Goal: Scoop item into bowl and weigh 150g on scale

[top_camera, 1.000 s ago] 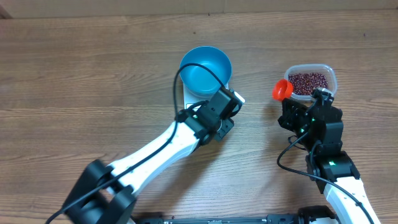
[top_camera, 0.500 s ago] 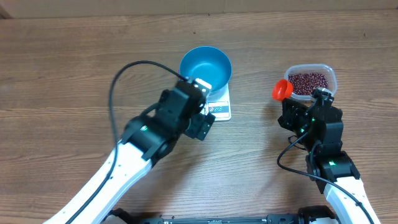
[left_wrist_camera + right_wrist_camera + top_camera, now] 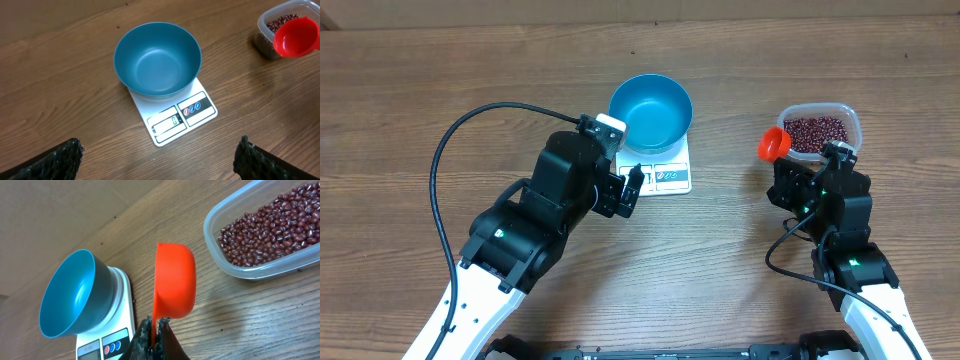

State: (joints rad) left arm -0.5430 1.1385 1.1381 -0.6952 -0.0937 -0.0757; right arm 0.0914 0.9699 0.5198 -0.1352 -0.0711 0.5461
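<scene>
Empty bowl (image 3: 651,112) on scale (image 3: 665,178). Left gripper (image 3: 160,162) spread wide, holding nothing. Right gripper (image 3: 155,330) clamps scoop (image 3: 174,286). Next: dip into beans (image 3: 272,230).

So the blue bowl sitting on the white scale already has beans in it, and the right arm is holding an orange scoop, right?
No: the blue bowl on the white scale is empty, as the left wrist view shows. The right end effector does hold the orange scoop.

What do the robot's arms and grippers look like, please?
The left arm and right arm have white lower links, black upper housings and looping black cables. The left gripper has black, rough-textured fingers; green lights dot the right arm.
</scene>
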